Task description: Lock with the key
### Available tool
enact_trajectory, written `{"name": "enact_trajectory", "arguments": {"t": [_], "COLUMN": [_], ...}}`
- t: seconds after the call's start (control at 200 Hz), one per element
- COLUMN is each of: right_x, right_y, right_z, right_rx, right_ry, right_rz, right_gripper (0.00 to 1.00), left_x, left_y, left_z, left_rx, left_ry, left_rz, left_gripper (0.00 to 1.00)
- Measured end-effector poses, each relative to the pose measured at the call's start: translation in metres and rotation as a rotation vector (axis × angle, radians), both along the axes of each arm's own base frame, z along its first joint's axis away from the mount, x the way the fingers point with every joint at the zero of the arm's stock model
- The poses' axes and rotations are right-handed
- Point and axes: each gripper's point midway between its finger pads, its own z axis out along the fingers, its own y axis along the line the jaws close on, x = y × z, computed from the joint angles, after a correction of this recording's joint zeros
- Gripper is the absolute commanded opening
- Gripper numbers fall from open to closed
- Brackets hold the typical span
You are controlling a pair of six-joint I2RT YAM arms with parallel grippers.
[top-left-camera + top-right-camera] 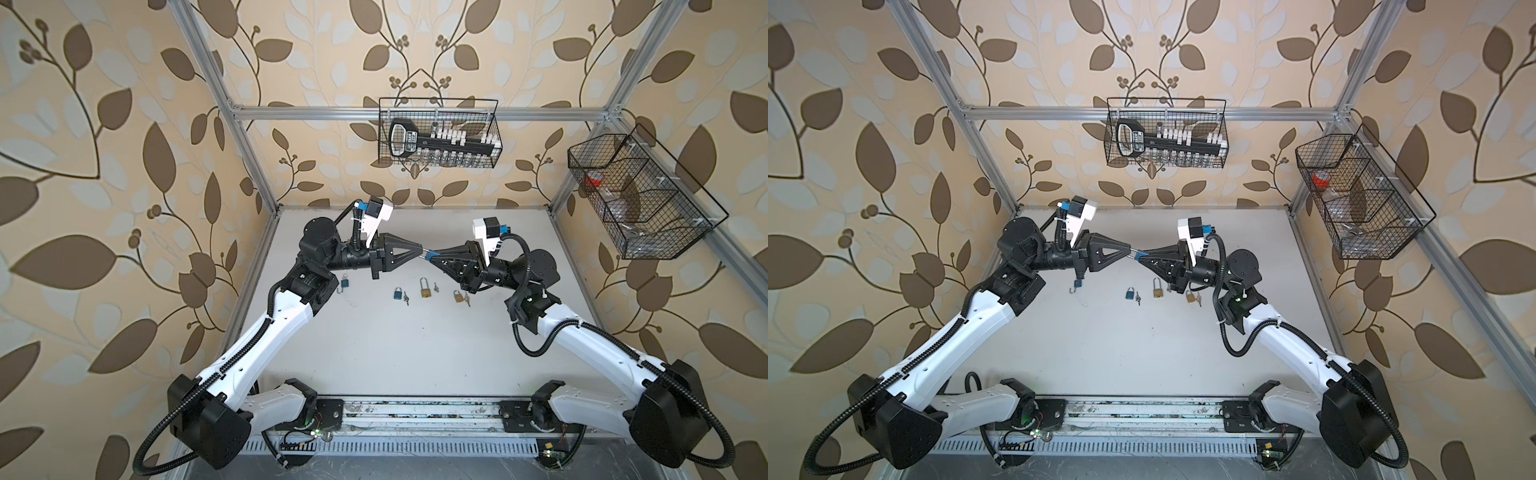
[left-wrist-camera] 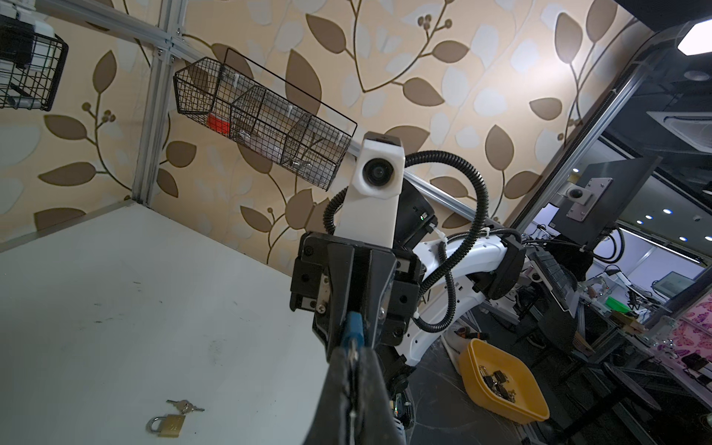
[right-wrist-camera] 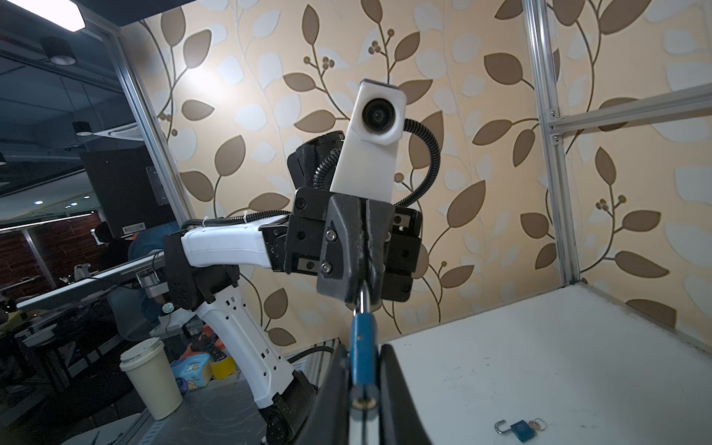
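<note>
Aloft, blue padlock (image 1: 432, 252) sits clamped between left hand (image 1: 420, 249) and right hand (image 1: 434, 256).

Your top views both look steeply down over the whole table (image 1: 374, 353). Your wrist views sit close, facing each other: each shows the opposite wrist camera (image 2: 379, 171).

The blue padlock (image 3: 362, 339) is partly covered by the right gripper (image 1: 433, 254), and its near end is blurred. The shackle (image 3: 362, 301) tip is hidden inside the left gripper (image 3: 364, 287). In a top view, the loose keys (image 1: 406, 297) are small but can be made out.
</note>
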Motion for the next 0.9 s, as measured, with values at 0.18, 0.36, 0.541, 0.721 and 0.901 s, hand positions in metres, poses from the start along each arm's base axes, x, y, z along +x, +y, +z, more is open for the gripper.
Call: {"name": "enact_trajectory", "arguments": {"t": [0.18,0.36,0.541,0.721,0.901], "right_x": [-0.0054,-0.0083,-0.0092,-0.0086,-0.0081], "right_y": [-0.0009,-0.0022,-0.0026,-0.0023,-0.0022], "right_z": [0.0048,0.0096,0.0092,0.0076,0.0058], "right_rx": [-0.008,-0.008,-0.013,-0.017,-0.023], "right_ry": [0.011,0.005,0.012,0.02,0.032], "right_rz": [0.017,0.019,0.02,0.02,0.019], "right_gripper": [0.0,0.0,0.0,0.0,0.0], "left_x": [-0.0038,-0.0053,-0.0052,-0.0052,-0.0058], "left_y": [0.0014,0.0022,0.0023,0.0022,0.0028], "left_z": [0.0021,0.0,-0.0019,-0.0024,-0.002], "left_rx": [0.016,0.026,0.032,0.034,0.036], "left_ry": [-0.025,-0.024,-0.026,-0.025,-0.042], "left_rz": [0.0,0.001,0.002,0.002,0.006], "left_gripper": [0.21,0.21,0.18,0.21,0.39]}}
